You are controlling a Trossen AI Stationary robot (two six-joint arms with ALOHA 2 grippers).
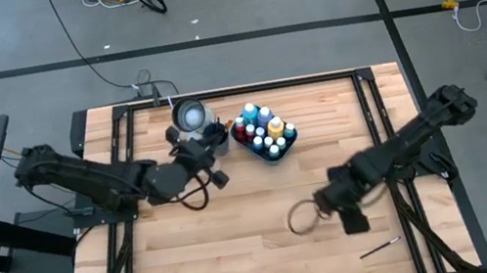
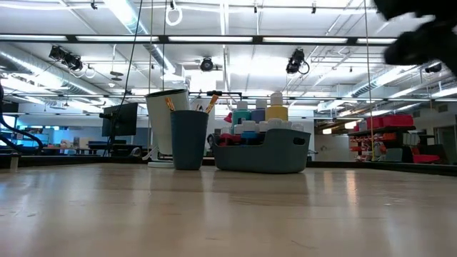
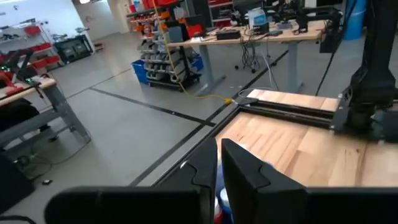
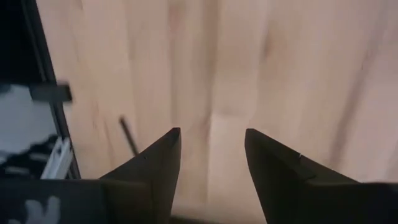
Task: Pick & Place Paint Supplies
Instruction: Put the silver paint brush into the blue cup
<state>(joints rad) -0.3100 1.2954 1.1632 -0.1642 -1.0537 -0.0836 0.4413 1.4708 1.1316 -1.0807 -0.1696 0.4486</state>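
Several small paint bottles (image 1: 263,131) with pale caps stand in the teal tray (image 1: 290,143) at the table's far middle; the low view shows the tray (image 2: 262,151) too. Beside it stands a dark blue cup (image 2: 188,139) with brush handles (image 2: 212,102) sticking out of it. One thin dark brush (image 1: 381,247) lies flat on the table at the near right, also visible in the right wrist view (image 4: 129,137). My left gripper (image 1: 217,146) is raised beside the cup, pointing about level, nearly shut. My right gripper (image 1: 322,203) points down over bare wood, open (image 4: 211,143).
A white container (image 2: 166,121) stands behind the dark blue cup at the far edge (image 1: 189,116). A black frame (image 1: 379,114) runs along the table's sides. Bare wood (image 1: 242,246) spreads across the near middle.
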